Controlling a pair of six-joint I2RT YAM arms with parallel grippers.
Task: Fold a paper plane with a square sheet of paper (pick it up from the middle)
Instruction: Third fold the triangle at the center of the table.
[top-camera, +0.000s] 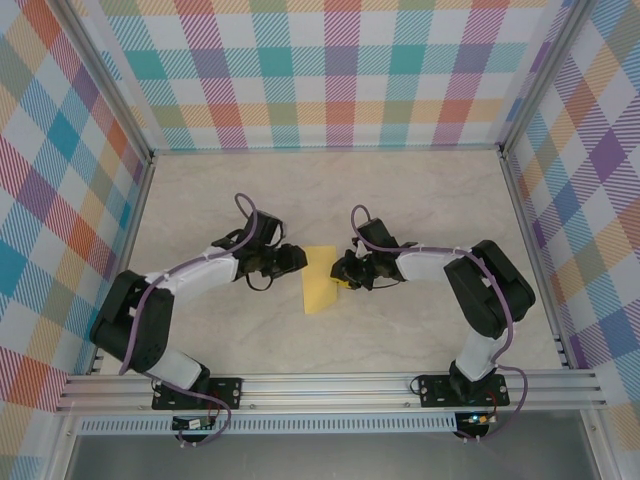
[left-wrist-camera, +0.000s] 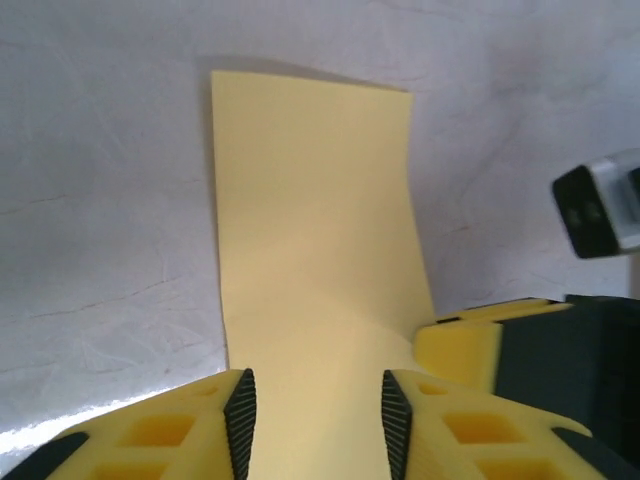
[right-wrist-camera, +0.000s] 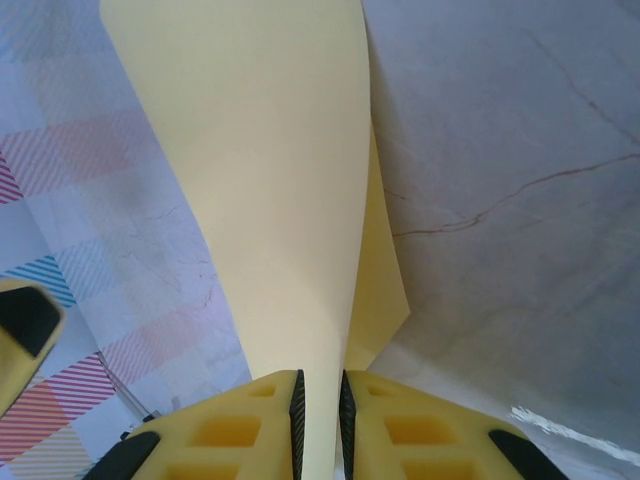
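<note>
The square sheet of paper (top-camera: 320, 284) is a yellow folded strip in the middle of the table, between my two grippers. My left gripper (top-camera: 298, 258) is at its left edge. In the left wrist view the left gripper (left-wrist-camera: 318, 400) is open, its black pads well apart, and the paper (left-wrist-camera: 310, 200) runs flat under the gap. My right gripper (top-camera: 343, 272) is at the paper's right edge. In the right wrist view the right gripper (right-wrist-camera: 320, 392) is shut on a raised flap of the paper (right-wrist-camera: 260, 150), with a lower layer (right-wrist-camera: 380, 290) showing beside it.
The marbled tabletop (top-camera: 420, 200) is walled by checked panels (top-camera: 330, 70) at the back and both sides. An aluminium rail (top-camera: 330, 385) runs along the near edge. One yellow finger of the right gripper (left-wrist-camera: 465, 345) shows close by in the left wrist view.
</note>
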